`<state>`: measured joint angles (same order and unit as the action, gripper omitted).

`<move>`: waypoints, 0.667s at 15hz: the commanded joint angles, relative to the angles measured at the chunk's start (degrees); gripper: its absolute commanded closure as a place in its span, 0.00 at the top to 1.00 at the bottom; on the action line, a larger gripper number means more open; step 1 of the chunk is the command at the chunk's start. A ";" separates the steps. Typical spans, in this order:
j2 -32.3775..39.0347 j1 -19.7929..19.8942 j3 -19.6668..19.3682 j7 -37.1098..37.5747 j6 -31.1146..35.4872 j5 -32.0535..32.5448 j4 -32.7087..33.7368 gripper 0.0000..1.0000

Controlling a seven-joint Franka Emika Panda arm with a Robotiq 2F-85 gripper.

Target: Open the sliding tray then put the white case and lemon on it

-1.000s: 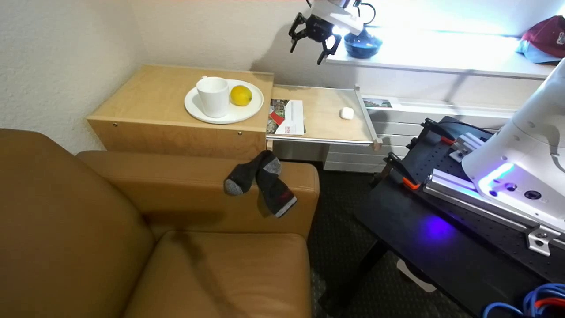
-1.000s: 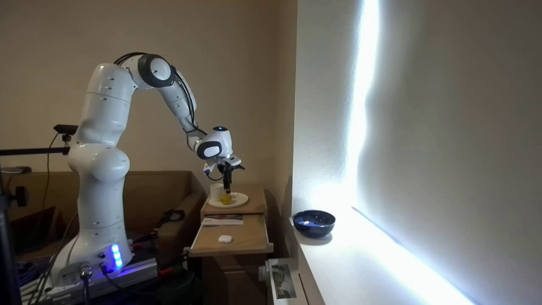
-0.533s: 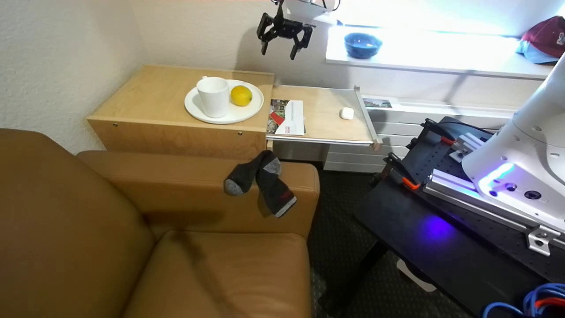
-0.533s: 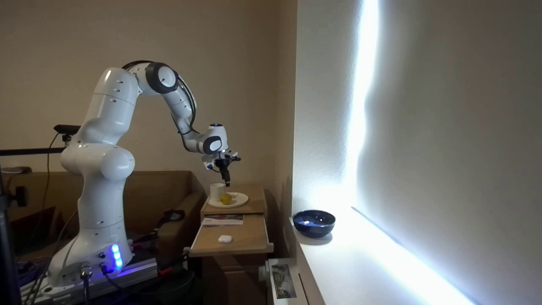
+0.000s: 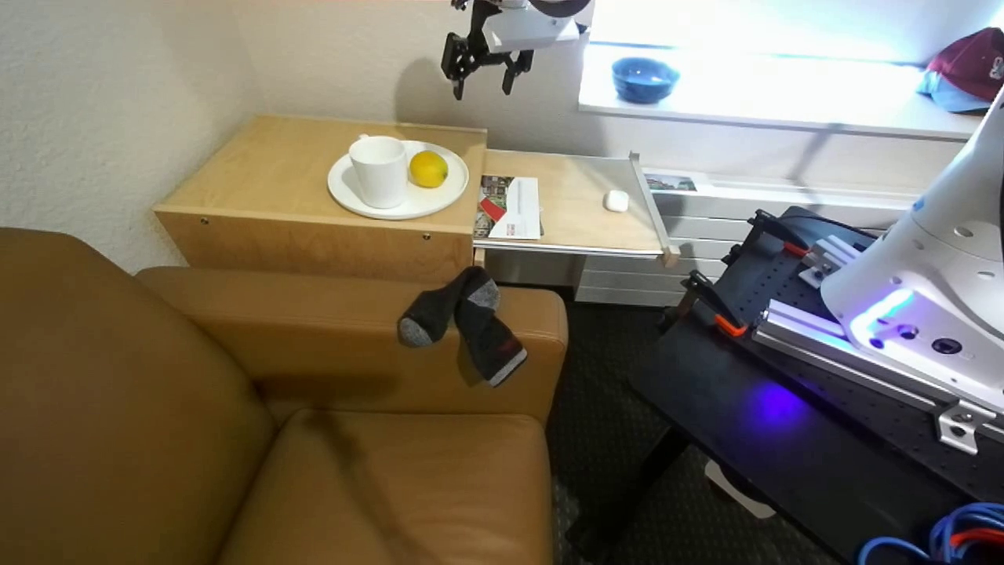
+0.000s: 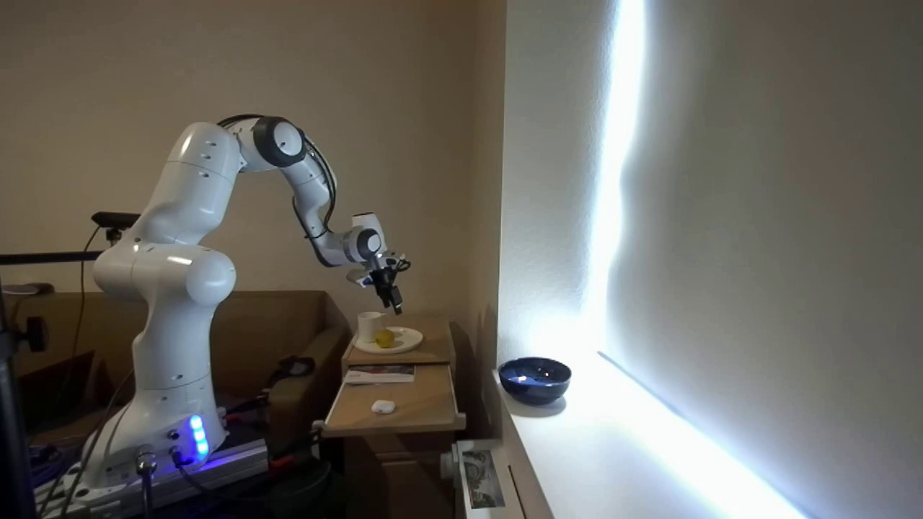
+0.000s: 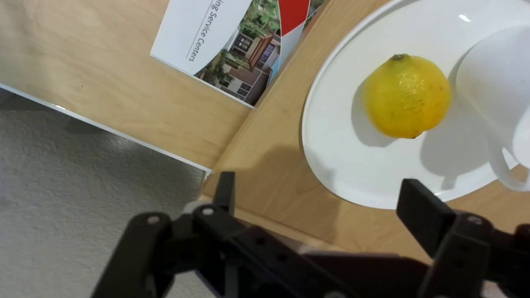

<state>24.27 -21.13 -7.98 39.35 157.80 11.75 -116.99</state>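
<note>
One lemon [image 7: 408, 97], just one! White case [image 5: 616, 202], one of those. Sliding tray [image 5: 580, 212], one; side table [image 5: 290, 169], one. Quick run now: plate [image 7: 372, 182], one; mug [image 5: 380, 176], one; bowl [image 5: 645, 82], one — singles, every time! Brochure [image 5: 514, 212], just one. Cap [image 5: 969, 71], one. Dark socks [image 5: 490, 333] overlapping, number tough to call. Brown couch [image 5: 384, 471], one. Black table [image 5: 706, 380], one too. Clamps [image 5: 712, 300], and it's two — count them, two! Robot arm [image 6: 169, 277], single; gripper [image 5: 482, 92], single again; fingers [image 7: 422, 217], two, both showing in wrist view.
</note>
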 commanded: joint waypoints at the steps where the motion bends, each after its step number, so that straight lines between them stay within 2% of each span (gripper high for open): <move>1: 2.02 4.99 6.25 -8.05 3.44 -5.28 1.07 1.00; 3: 3.39 7.44 10.16 -14.50 5.49 -10.09 2.27 1.00; 5: 4.82 8.48 12.06 -19.75 3.81 -12.34 4.07 1.00; 7: 6.43 7.65 11.72 -22.54 -0.14 -11.39 6.24 1.00; 8: 7.14 5.64 9.43 -21.62 -2.30 -9.10 7.15 1.00; 9: 4.93 6.23 10.21 -20.51 1.21 -11.04 4.08 1.00; 10: 5.68 5.96 9.96 -20.69 0.10 -10.45 4.84 1.00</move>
<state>30.05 -14.85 2.34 19.16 157.94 1.90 -112.10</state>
